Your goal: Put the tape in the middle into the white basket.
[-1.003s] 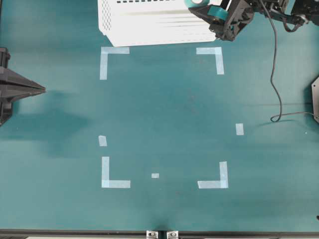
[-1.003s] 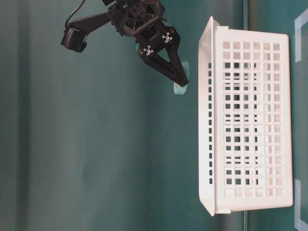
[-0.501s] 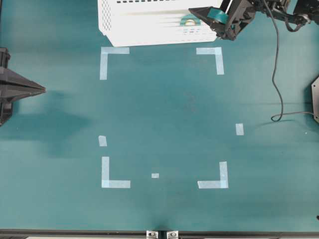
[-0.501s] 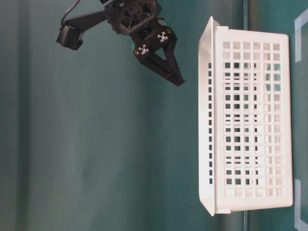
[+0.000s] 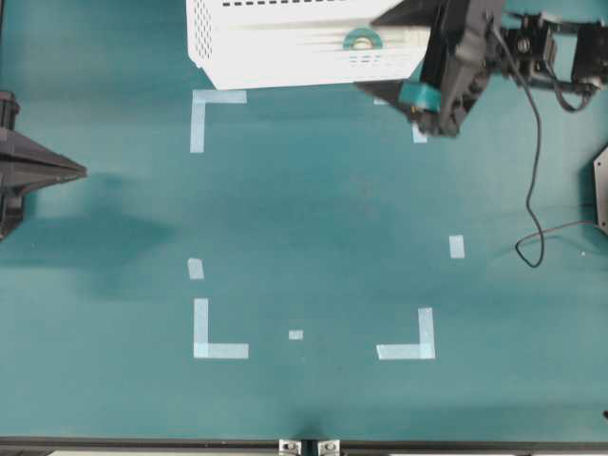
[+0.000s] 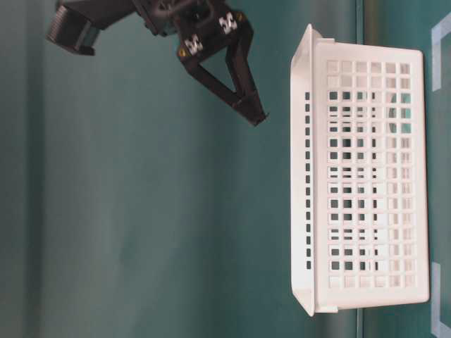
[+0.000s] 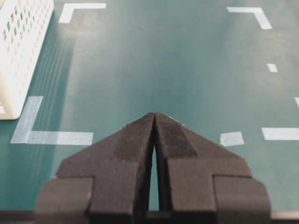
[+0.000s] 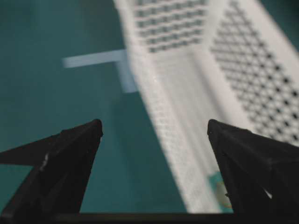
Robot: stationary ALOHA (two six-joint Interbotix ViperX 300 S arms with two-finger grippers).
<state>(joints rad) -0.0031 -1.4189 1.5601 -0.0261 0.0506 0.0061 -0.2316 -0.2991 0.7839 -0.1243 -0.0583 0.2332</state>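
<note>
1. Lying inside the white basket near its right end, at about 1 o'clock in the overhead view: the tape, teal ring with pale core, flat on the floor.
2. Glimpsed too through the right wrist camera, low at 5 o'clock, blurred behind the basket wall: tape.
3. Hanging above the table just off the basket's right end: right gripper, jaws spread wide, nothing between them; a teal patch stuck on one finger.
4. Seen from table level: right gripper clear of the basket rim, not touching.
5. Parked at 9 o'clock overhead: left gripper, jaws pressed together, holding nothing.
6. Stuck to the green table: pale corner marks, framing a bare square.
</note>
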